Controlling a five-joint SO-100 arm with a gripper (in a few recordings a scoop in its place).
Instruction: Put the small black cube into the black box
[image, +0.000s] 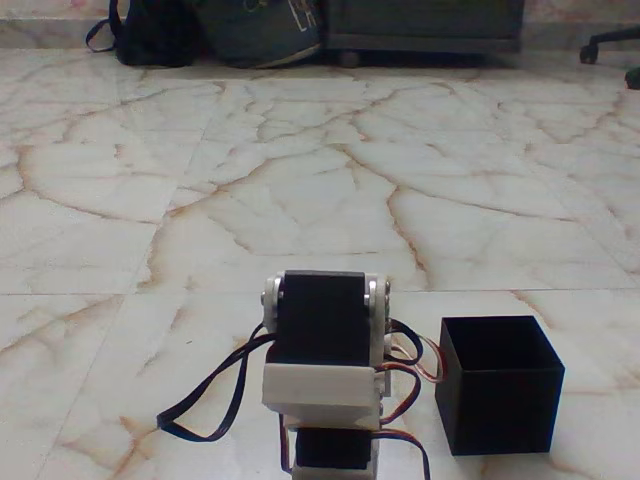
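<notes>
This looks like a room in a home or a small office, with the rig set straight on the floor. The glossy white marble floor tiles with brown veins (330, 200) run back to a wall, where a dark fabric backpack (150, 35), a low dark cabinet (425, 25) and a black castor chair base (610, 45) stand.

- Soft, even light is washing over the marble floor (300, 190), bright without hard glare.
- The black box (500, 385) is casting only a faint shadow at its base.
- Toward twelve o'clock, the background is looking hazy and slightly blurred.
</notes>
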